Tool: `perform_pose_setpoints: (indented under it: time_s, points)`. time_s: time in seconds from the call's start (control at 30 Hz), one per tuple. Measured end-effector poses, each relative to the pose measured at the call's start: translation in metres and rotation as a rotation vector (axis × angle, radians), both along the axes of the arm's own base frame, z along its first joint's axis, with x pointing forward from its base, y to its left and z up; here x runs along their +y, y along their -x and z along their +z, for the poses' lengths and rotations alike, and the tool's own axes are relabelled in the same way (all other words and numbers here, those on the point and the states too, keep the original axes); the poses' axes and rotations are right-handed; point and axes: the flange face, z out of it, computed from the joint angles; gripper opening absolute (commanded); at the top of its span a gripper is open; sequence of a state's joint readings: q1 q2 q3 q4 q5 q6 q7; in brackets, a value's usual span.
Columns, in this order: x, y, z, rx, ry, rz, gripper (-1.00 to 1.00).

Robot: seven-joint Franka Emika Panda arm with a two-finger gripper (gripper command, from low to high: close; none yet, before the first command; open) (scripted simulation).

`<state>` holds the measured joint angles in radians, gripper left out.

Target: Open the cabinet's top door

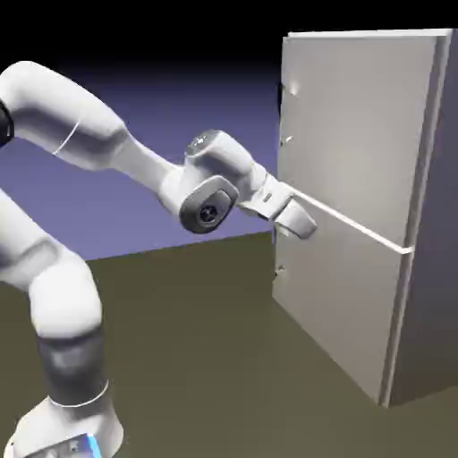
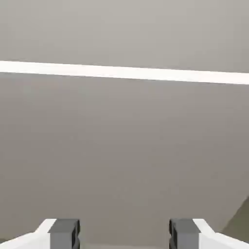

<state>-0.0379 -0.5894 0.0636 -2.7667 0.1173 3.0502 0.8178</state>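
Cabinet (image 1: 358, 206): you have it standing on the bench (image 1: 224, 358) toward the far right edge, a tall light-grey box, its front face turned toward the arm. Two panels stack on that face, split by a pale seam (image 1: 358, 224) that slants down to the right in the exterior view.

Top door (image 1: 349, 125): the larger upper panel, flush with the cabinet front, no gap showing at its edges. A small handle (image 1: 285, 139) sits near its left edge, well above the seam.

Lower panel (image 1: 335, 304): the shorter panel under the seam, also flush.

Claw (image 1: 300, 219): you have it held level at the seam's height, close against the cabinet's left front edge, below the handle and apart from it. Whether it touches the cabinet cannot be told from the exterior view.

Claw (image 2: 124, 233), hand view: both grey fingertips (image 2: 64, 233) stand wide apart at the bottom edge, spread with nothing between them but flat grey panel. The seam (image 2: 124, 73) runs as a bright band across the upper part of this view. The handle does not show here.
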Motion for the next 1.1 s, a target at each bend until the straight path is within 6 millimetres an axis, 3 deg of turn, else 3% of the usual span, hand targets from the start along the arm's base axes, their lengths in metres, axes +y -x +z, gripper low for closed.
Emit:
perform_pose_setpoints:
  time_s: [0.33, 0.6, 0.87, 1.1]
  points:
    - [0.007, 0.001, 0.102, -0.273, -0.475, -0.345, 0.00]
    - [0.032, 0.012, 0.162, -0.451, -0.897, -0.521, 0.00]
    - [0.074, 0.023, 0.198, -0.555, -1.341, -0.627, 0.00]
    - [0.121, 0.025, 0.205, -0.565, -1.736, -0.687, 0.00]
